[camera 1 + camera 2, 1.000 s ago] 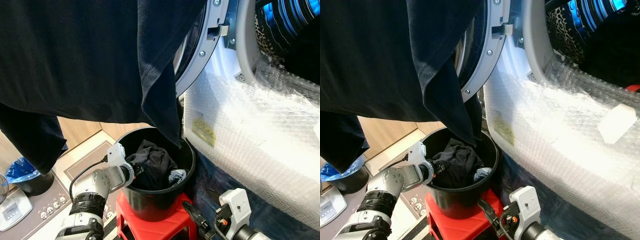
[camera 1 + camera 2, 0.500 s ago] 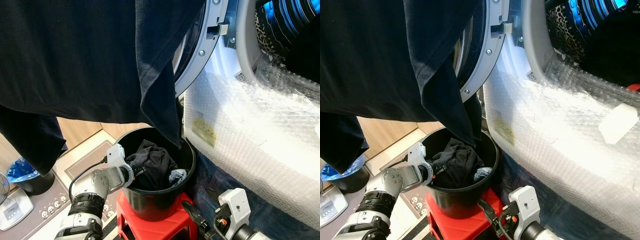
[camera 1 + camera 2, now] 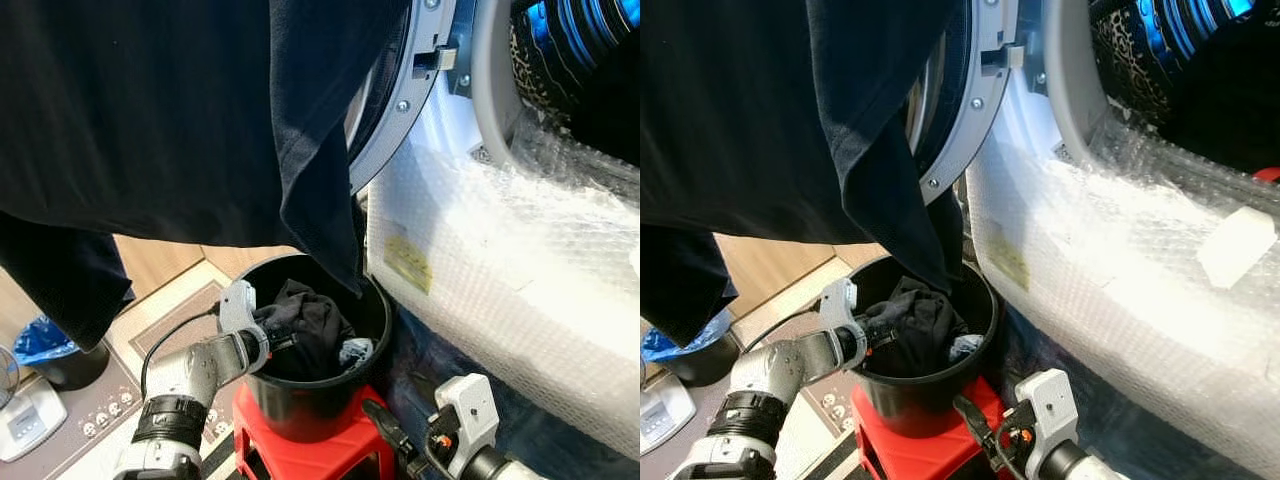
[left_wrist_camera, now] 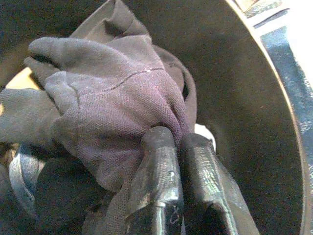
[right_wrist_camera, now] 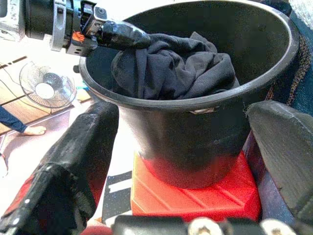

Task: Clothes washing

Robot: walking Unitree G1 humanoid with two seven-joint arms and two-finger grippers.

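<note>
Inside the black bucket (image 3: 318, 405) on the red stool (image 3: 300, 455), left hand (image 4: 178, 142) clamped on dark garment (image 4: 112, 98); right hand (image 5: 186, 161) wide open beside it.

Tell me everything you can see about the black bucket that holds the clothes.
The black bucket is round, looks like plastic, and widens toward its rim. It stands upright on a red stool, beside the bubble-wrapped washing machine. Dark crumpled clothes fill it partway, with a bluish piece at one side. The left gripper reaches over the rim, shut on the dark cloth. A hanging dark garment dips to its rim.
</note>
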